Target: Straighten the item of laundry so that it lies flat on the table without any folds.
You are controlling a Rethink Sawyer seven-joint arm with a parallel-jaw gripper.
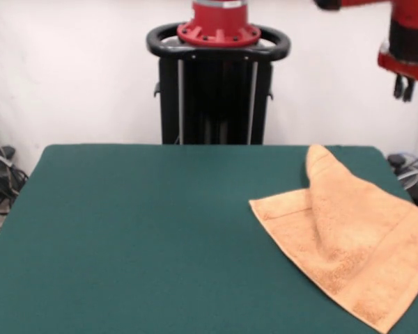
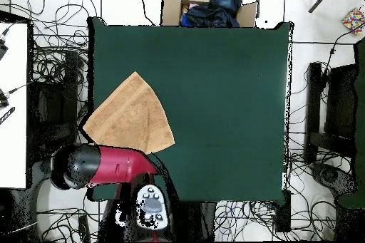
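The light orange towel (image 1: 348, 243) lies at the right side of the green table (image 1: 146, 229), crumpled into a rough triangle. A raised fold runs up to a point near the far edge. One woven band shows along its right edge. In the overhead view the towel (image 2: 132, 115) lies at the table's (image 2: 228, 97) left side, reaching its left edge. My gripper (image 1: 404, 89) hangs empty high above the table's far right corner, well clear of the towel. In the overhead view the red arm (image 2: 107, 165) covers the towel's lower edge and hides the gripper.
The black pedestal (image 1: 216, 90) stands behind the table's far edge. A cardboard box with dark blue clothes (image 2: 207, 8) sits beyond the opposite edge. Cables (image 2: 50, 62) lie on the floor around the table.
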